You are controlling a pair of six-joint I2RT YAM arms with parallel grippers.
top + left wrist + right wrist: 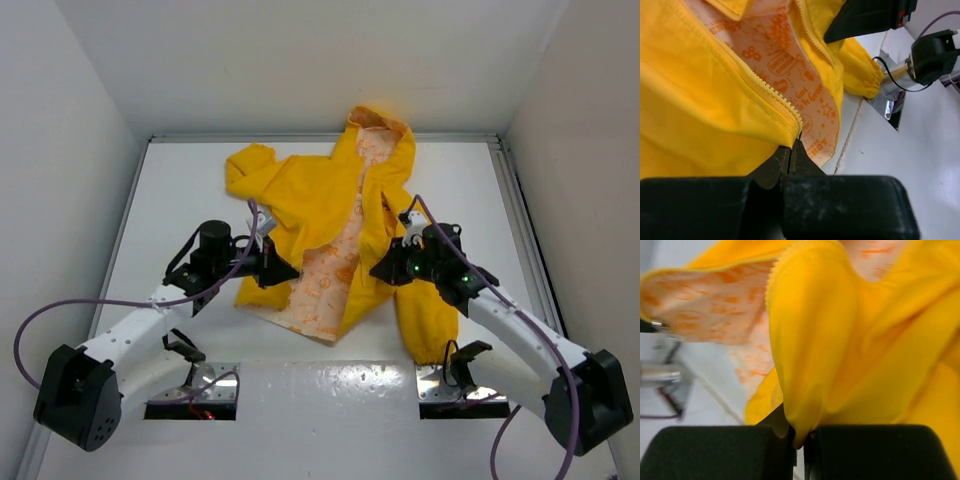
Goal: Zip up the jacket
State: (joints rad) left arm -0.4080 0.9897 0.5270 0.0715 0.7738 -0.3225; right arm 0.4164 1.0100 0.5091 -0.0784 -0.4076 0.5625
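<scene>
The jacket [320, 200] lies open on the table [190, 190], hood far from me. My left gripper [790, 151] is clamped on the hem corner below the zipper teeth [771, 90]. My right gripper [799, 432] pinches the opposite panel's fold. I'd bring both bottom edges together evenly, keeping them taut.

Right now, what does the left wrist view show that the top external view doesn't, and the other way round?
Left wrist only: the zipper teeth along one front edge, and the left gripper shut on that edge's bottom corner. Top external only: the hood and the bunched sleeve at the far left. Both: the jacket lying open, unzipped, with its orange-printed lining exposed.
</scene>
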